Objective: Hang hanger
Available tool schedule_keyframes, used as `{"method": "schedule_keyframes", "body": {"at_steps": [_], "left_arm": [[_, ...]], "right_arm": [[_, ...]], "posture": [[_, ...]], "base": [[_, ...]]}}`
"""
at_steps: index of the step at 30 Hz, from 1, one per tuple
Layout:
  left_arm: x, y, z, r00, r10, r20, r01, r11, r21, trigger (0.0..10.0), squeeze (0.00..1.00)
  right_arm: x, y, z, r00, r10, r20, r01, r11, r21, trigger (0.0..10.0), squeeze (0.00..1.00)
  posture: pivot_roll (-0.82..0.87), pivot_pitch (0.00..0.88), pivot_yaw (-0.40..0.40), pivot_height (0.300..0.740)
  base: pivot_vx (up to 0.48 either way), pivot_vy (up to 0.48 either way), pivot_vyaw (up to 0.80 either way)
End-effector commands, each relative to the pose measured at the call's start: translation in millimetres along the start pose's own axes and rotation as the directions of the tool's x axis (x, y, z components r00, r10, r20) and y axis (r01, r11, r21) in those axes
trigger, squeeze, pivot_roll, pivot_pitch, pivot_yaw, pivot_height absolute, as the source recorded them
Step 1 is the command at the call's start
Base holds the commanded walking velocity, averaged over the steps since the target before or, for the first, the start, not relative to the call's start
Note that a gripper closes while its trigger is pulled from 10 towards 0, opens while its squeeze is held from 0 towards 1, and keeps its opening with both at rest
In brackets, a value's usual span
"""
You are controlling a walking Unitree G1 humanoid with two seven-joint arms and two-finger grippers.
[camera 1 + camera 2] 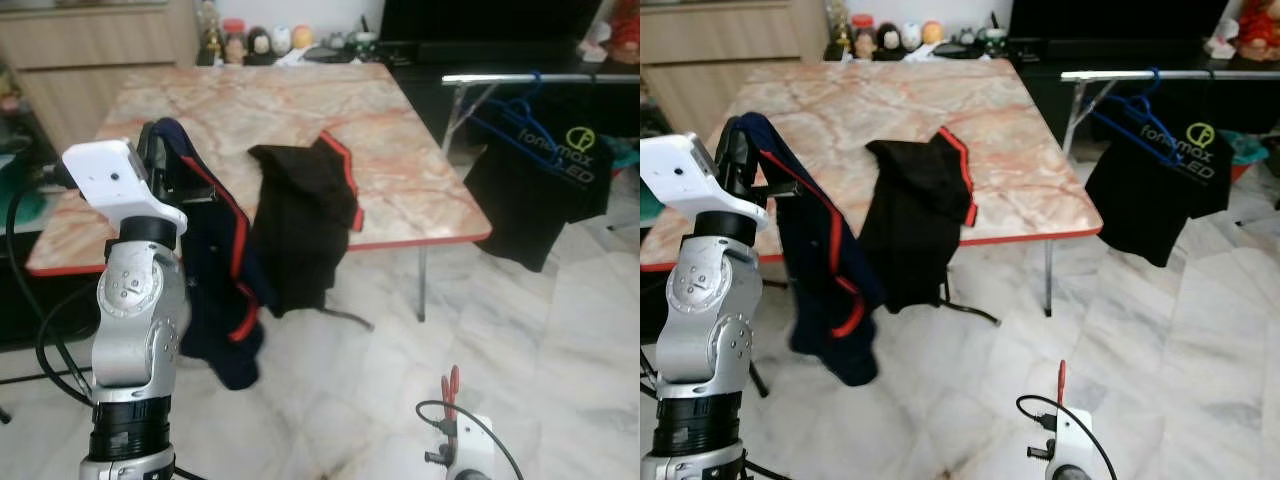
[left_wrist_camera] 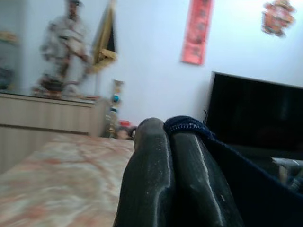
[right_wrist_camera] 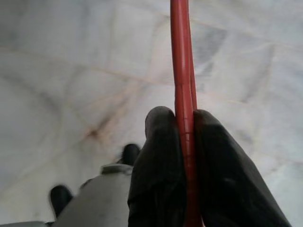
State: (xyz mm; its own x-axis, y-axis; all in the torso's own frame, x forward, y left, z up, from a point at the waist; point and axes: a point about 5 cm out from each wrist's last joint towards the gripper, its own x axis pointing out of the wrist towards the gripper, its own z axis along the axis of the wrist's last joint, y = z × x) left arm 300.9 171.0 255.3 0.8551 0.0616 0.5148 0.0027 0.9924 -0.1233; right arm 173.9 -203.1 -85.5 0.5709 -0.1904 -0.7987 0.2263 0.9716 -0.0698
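Low at our right side, the right gripper [image 3: 184,142] clamps the red hanger [image 3: 181,71], its wire pointing up. Our left gripper [image 2: 170,137] pinches the navy garment [image 1: 215,290]; the rail [image 1: 540,77] lies ahead-right, nearer the right arm.

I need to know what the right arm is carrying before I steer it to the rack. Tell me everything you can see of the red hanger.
The red hanger looks like a thin, smooth red rod, probably plastic or coated wire. The right pincer is shut on it, its two black fingers pressing it from both sides. In the head views a short red tip sticks up above the right wrist, low over the marble floor. Its hook and full shape cannot be made out. No garment is seen on it.
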Motion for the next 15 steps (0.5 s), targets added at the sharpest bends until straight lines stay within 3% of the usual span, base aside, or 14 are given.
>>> {"method": "schedule_keyframes", "body": {"at_steps": [1,9,15], "left_arm": [[7.6,2.7,21,0.997,-0.001,0.077,0.0,1.0,0.017,10.0,0.0],[18.0,7.3,30,0.995,-0.011,0.104,0.008,1.0,0.028,10.0,0.0],[35.0,6.5,30,0.992,-0.085,0.098,0.078,0.994,0.074,10.0,0.0]], "right_arm": [[0.7,4.4,4,1.0,0.012,0.01,-0.012,1.0,0.001,10.0,0.0],[0.7,4.4,4,1.0,0.014,0.009,-0.014,1.0,0.0,10.0,0.0],[0.8,5.1,4,1.0,0.017,0.008,-0.017,1.0,-0.005,10.0,0.0]], "posture": [[0.07,0.0,-0.031,0.74],[0.07,0.0,-0.033,0.74],[0.08,0.0,-0.034,0.74]], "base": [[0.48,0.0,0.0],[0.48,0.0,0.0],[0.48,0.0,0.0]]}}
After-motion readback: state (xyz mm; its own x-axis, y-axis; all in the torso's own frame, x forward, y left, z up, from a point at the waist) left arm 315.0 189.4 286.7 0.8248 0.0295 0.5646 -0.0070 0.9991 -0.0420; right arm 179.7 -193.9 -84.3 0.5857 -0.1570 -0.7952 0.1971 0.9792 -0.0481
